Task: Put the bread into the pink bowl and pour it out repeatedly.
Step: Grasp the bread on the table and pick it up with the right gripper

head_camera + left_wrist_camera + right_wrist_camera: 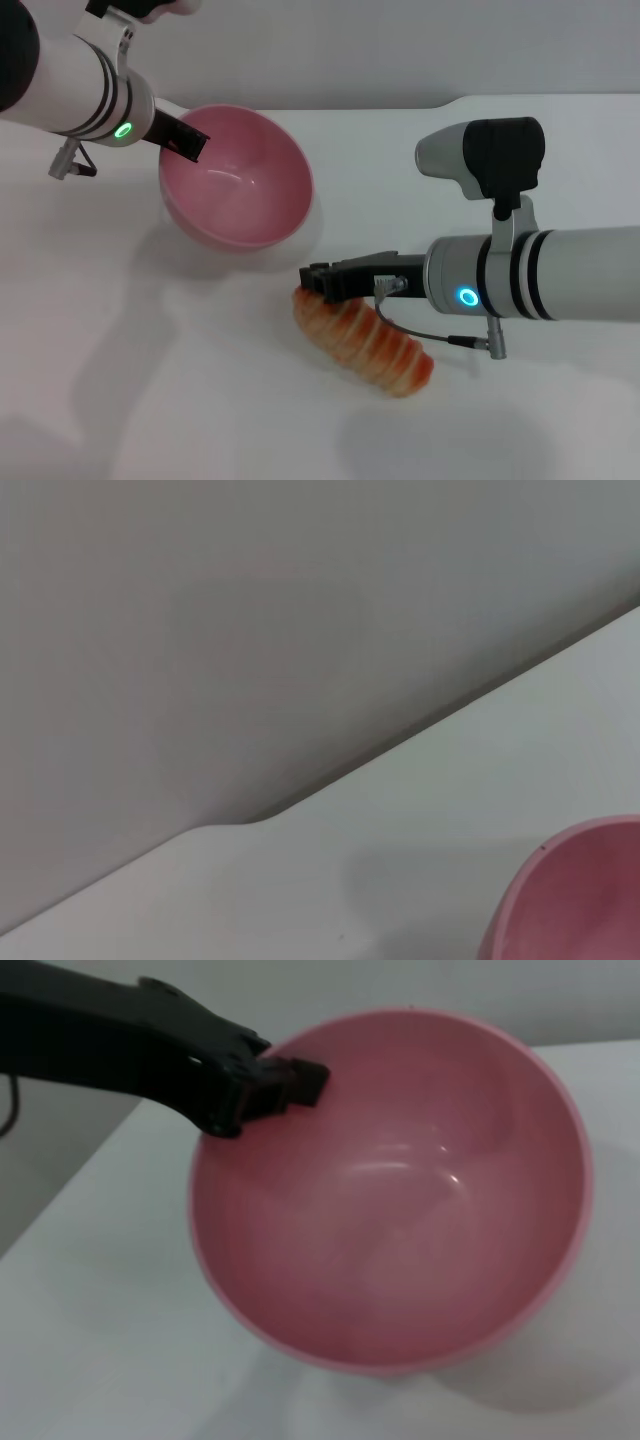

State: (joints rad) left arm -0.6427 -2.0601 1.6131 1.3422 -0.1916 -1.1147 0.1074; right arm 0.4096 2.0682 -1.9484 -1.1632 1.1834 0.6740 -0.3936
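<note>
The pink bowl [237, 178] sits toward the far left of the white counter [150, 380], tipped so that its open mouth faces the near right. Its inside is glossy and holds nothing. The left end effector [190, 143] is clamped on the bowl's far-left rim, one black finger [262, 1082] reaching over the lip and lying against the inner wall. The left arm comes in from the far left corner. From the left wrist, only a small arc of the bowl's rim [575, 895] shows, with the bare counter surface and a grey wall behind it.

The bread [362, 340] hangs from the right end effector above the counter, just to the near right of the bowl, apart from it, outside it. It hangs at a slant, its left end farther from the viewer and its right end nearer. Its orange-brown crust carries pale ridged stripes across it.

The right end effector [322, 281] is at the bread's far-left end, reaching in from the right, low over the counter. Its black fingers sit right at the top of the loaf at that end. They are closed on the bread, and the fingertips overlap the loaf. The right arm runs level from the right edge of the scene. The right wrist camera looks straight into the bowl's empty interior.
</note>
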